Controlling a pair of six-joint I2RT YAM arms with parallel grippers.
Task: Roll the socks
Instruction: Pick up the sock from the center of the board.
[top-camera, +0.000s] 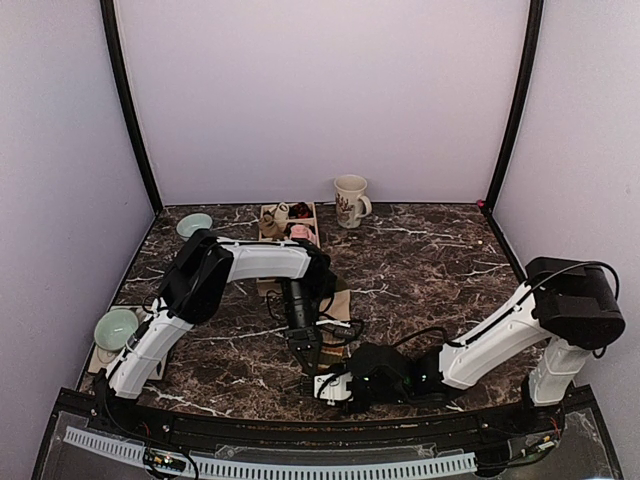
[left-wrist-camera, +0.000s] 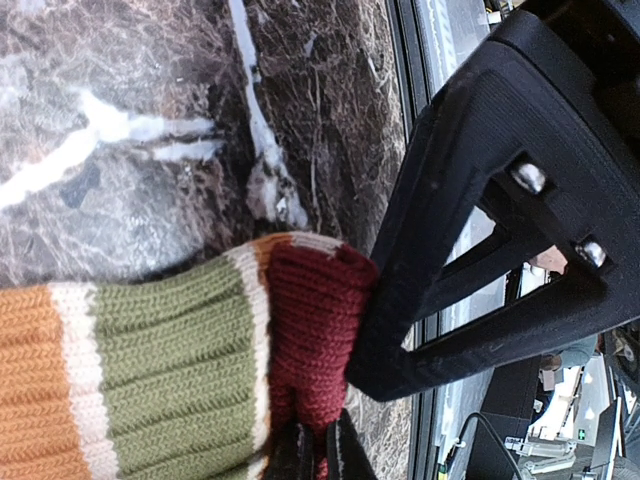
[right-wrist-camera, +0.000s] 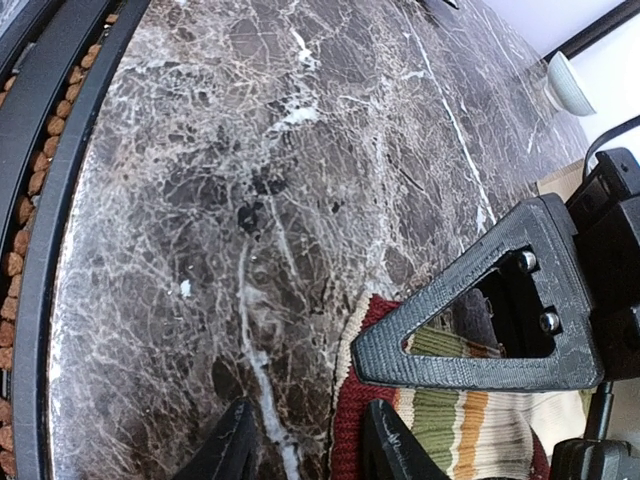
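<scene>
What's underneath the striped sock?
Dark marble tabletop shows right up to the edges of the striped sock, so it seems to lie on that. Anything directly beneath the knit is covered.

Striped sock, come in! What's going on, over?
Left hand shut on striped sock at maroon cuff. Right hand open at cuff edge. Hands crowded close together.

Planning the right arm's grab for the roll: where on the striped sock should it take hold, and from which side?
Probably the maroon cuff, beside the left gripper shut on it. The striped sock lies flat, cuff toward the near rim of the table, so the right gripper would best come from that side, jaws straddling the cuff's edge.
</scene>
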